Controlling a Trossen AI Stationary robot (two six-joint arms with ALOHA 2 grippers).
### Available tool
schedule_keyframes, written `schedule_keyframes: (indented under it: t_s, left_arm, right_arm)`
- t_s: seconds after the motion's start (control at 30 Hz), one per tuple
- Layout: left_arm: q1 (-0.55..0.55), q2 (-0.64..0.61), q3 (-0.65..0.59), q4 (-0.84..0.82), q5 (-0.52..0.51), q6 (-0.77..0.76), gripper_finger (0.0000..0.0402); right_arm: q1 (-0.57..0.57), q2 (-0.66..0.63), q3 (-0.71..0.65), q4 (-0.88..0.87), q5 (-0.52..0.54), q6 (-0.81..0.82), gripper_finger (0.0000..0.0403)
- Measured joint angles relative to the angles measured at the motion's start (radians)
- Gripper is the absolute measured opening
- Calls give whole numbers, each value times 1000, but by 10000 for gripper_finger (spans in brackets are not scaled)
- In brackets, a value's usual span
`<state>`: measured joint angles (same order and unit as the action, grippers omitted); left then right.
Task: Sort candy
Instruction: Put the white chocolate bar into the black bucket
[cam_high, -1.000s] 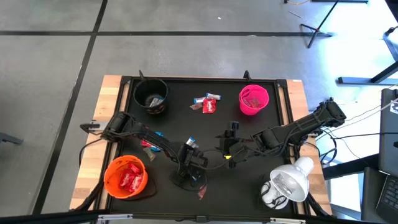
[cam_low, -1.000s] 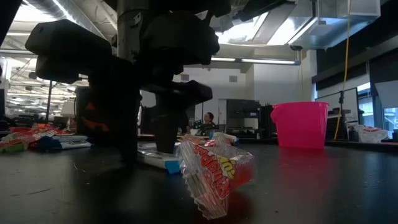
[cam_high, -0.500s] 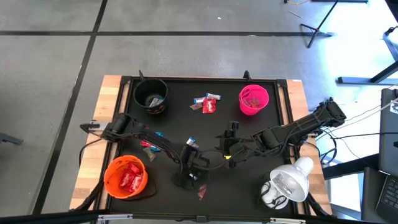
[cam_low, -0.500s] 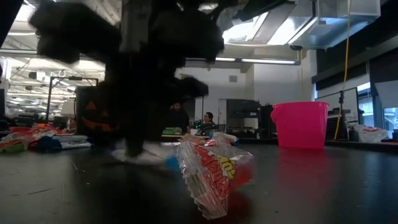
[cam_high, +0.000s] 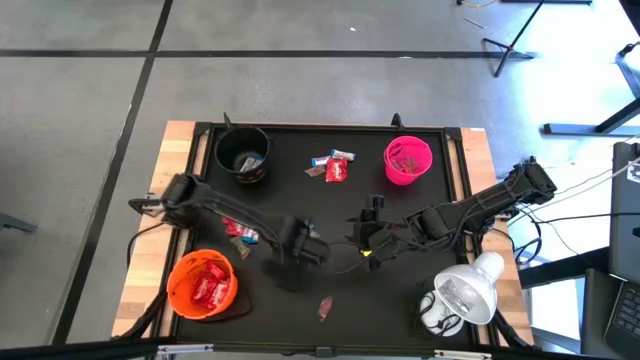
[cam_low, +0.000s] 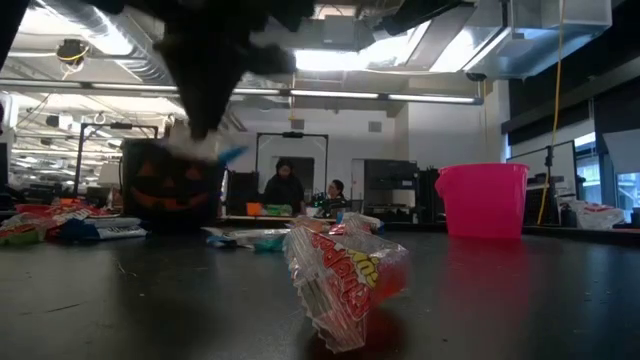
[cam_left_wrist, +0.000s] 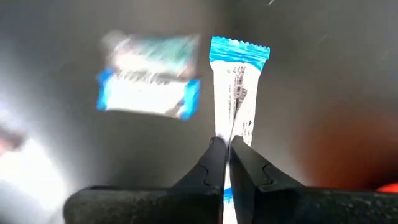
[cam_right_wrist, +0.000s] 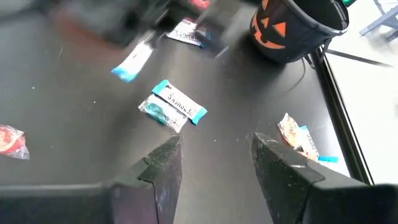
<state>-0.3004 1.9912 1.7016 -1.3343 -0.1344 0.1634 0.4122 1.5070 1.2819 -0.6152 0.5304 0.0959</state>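
On the left of the bench (cam_high: 440, 290) sits the orange bowl (cam_high: 203, 284), already holding red-wrapped candy, which suggests reds are collected there; the black bowl (cam_high: 243, 153) stands at the far left corner. The left hand (cam_high: 302, 247) hangs above the bench's middle, its fingers pinched tight on one blue-and-white candy (cam_left_wrist: 238, 93), lifted clear of the surface, presumably so it can be carried to a bowl. Another blue-and-white piece (cam_left_wrist: 149, 93) lies on the bench below it. A small heap of candy (cam_high: 333, 166) waits near the far edge, a lone red piece (cam_high: 325, 307) near the front, and the pink bowl (cam_high: 408, 161) stands far right. The right hand (cam_high: 372, 228) waits mid-bench, fingers spread with nothing between them.

Only the left wrist view shows the pinch on the wrapper's middle. The low view shows the black bowl's pumpkin face and people in the room behind, and the high view alone gives the layout.
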Motion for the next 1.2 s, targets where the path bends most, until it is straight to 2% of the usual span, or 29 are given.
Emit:
schedule_keyframes:
  t_s: [0.23, 0.4, 0.6, 0.8, 0.93, 1.03, 1.13, 1.2]
  left_arm:
    - [83, -229, 1, -155, -222, -55, 2]
    - [219, -445, 2, -170, -324, -29, 1]
    - [509, -659, -49, -72, -319, -17, 1]
    - [732, -775, -262, 40, -301, -47, 0]
    - [825, -788, -415, 118, -225, -53, 0]
    - [864, -788, -514, 199, -249, -48, 0]
    - [908, -787, -578, 283, -253, -31, 8]
    - [938, -787, -587, 300, -211, -24, 24]
  right_arm:
    - [0, 0, 0, -19, 2, 1, 188]
    - [0, 0, 0, -15, 3, 2, 188]
    - [0, 0, 0, -14, 3, 12, 188]
    - [1, 0, 0, -11, 3, 30, 188]
    - [1, 0, 0, -11, 1, 30, 188]
    - [1, 0, 0, -11, 1, 30, 188]
    - [1, 0, 0, -12, 1, 30, 188]
    - [1, 0, 0, -14, 1, 30, 188]
